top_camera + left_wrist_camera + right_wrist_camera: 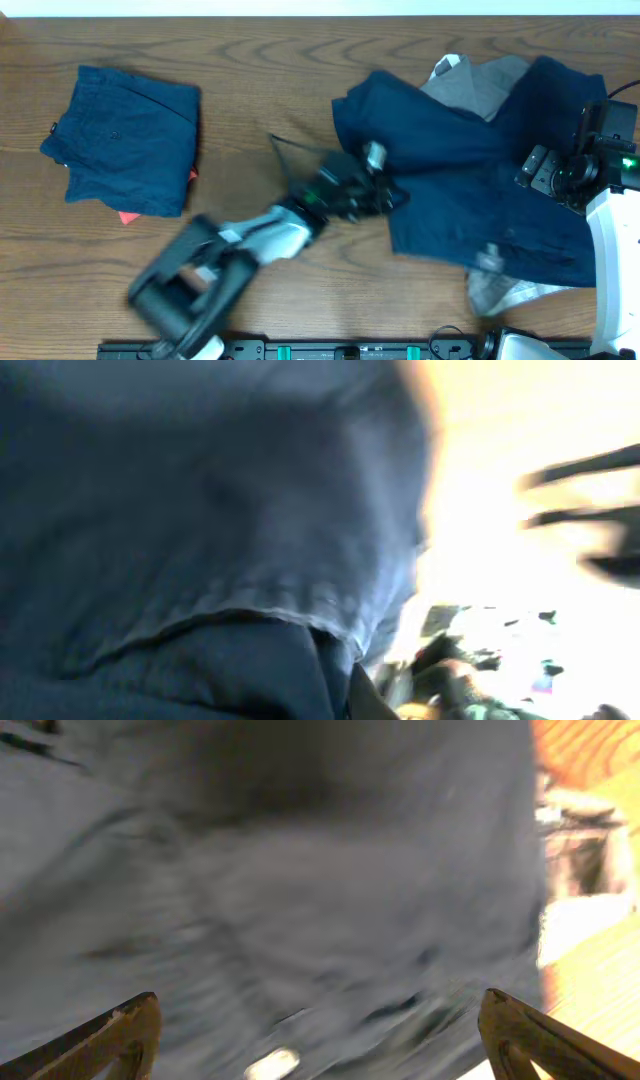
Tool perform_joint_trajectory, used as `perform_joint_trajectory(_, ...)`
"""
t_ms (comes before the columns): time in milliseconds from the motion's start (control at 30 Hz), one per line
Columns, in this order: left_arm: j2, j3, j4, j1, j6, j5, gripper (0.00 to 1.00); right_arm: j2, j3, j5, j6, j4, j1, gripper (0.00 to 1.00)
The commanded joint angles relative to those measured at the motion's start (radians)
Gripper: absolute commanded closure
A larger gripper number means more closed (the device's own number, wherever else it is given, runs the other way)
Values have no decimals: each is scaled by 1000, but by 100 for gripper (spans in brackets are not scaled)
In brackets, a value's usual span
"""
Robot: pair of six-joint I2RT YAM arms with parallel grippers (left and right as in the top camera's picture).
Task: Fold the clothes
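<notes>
A loose navy garment [470,170] lies spread at the right of the table over light grey clothes [478,85]; grey cloth also shows at its near edge [497,290]. A folded navy pair of shorts [125,140] lies at the far left. My left gripper [372,195] is at the loose garment's left edge. In the blurred left wrist view navy cloth [200,530] fills the left two thirds of the frame and the gripper [345,695] looks shut on it. My right gripper [535,170] is over the garment's right part; its fingers [320,1020] are wide open above blurred cloth [320,870].
A small red item [127,216] pokes out under the folded shorts. A thin dark cable [290,155] on the left arm shows left of the pile. A black rail [350,350] runs along the front edge. The right arm's white base [612,270] stands at the right.
</notes>
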Motion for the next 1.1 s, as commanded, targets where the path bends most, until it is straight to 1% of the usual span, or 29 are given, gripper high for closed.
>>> perform_joint_trajectory(0, -198, 76, 19, 184, -31, 230, 94, -2, 11, 3, -9, 0, -7, 1)
perform_joint_trajectory(67, -280, 86, 4, 307, -31, 281, 94, -2, 11, 3, -9, 2, -7, 1)
perform_joint_trajectory(100, -315, 86, -32, 370, -19, 290, 94, -2, 11, 3, -9, 2, -7, 1)
perform_joint_trajectory(167, -357, 86, -163, 463, 32, 291, 94, -2, 11, 3, -9, 2, -7, 1)
perform_joint_trajectory(233, -367, 85, -358, 526, 141, 290, 93, -2, 11, 3, -9, 2, -7, 1)
perform_joint_trajectory(267, -362, 85, -465, 544, 217, 288, 86, -2, 11, 2, -9, 2, -7, 1)
perform_joint_trajectory(300, -355, 85, -553, 554, 294, 279, 75, -2, 11, 2, -9, 2, -7, 1)
perform_joint_trajectory(333, -344, 84, -657, 563, 378, 250, 66, -2, 11, 2, -9, 2, -7, 1)
perform_joint_trajectory(400, -317, 84, -834, 574, 512, 140, 64, -2, 11, 1, -9, 0, -7, 1)
perform_joint_trajectory(433, -305, 84, -902, 579, 549, 76, 64, -2, 11, -4, -14, -2, -7, 1)
perform_joint_trajectory(500, -289, 84, -998, 588, 589, -50, 62, -2, 11, -36, -45, -6, -6, 1)
perform_joint_trajectory(533, -286, 84, -1033, 592, 588, -100, 62, -2, 10, -66, -65, -6, -6, 1)
perform_joint_trajectory(600, -286, 84, -1063, 595, 588, -102, 62, 4, 10, -119, -105, -5, -6, 2)
perform_joint_trajectory(633, -289, 84, -1070, 594, 587, -77, 62, 11, 10, -142, -124, -5, -6, 5)
perform_joint_trajectory(667, -291, 84, -1080, 586, 587, -10, 62, 23, 10, -170, -138, -8, -6, 11)
perform_joint_trajectory(700, -291, 84, -1085, 579, 587, 17, 62, 29, 10, -184, -145, -9, -4, 14)
perform_joint_trajectory(733, -291, 84, -1097, 560, 587, 57, 62, 43, 8, -218, -163, -13, -1, 21)
perform_joint_trajectory(767, -291, 84, -1111, 541, 587, 62, 61, 55, 5, -246, -180, -16, 3, 27)
perform_joint_trajectory(800, -291, 84, -1134, 514, 587, 47, 58, 68, 1, -266, -193, -18, 5, 36)
perform_joint_trajectory(833, -291, 84, -1157, 490, 587, 11, 50, 82, -4, -279, -196, -23, 5, 45)
perform_joint_trajectory(900, -291, 84, -1209, 439, 586, -119, 49, 114, -19, -279, -193, -35, 5, 65)
perform_joint_trajectory(933, -291, 84, -1226, 416, 579, -177, 49, 127, -29, -280, -192, -35, 5, 70)
perform_joint_trajectory(967, -291, 84, -1235, 390, 579, -224, 48, 142, -41, -286, -192, -34, 5, 71)
perform_joint_trajectory(1000, -291, 84, -1234, 367, 579, -239, 48, 157, -55, -288, -186, -29, 5, 72)
perform_joint_trajectory(1067, -291, 84, -1216, 312, 578, -240, 48, 182, -83, -289, -174, -16, 5, 80)
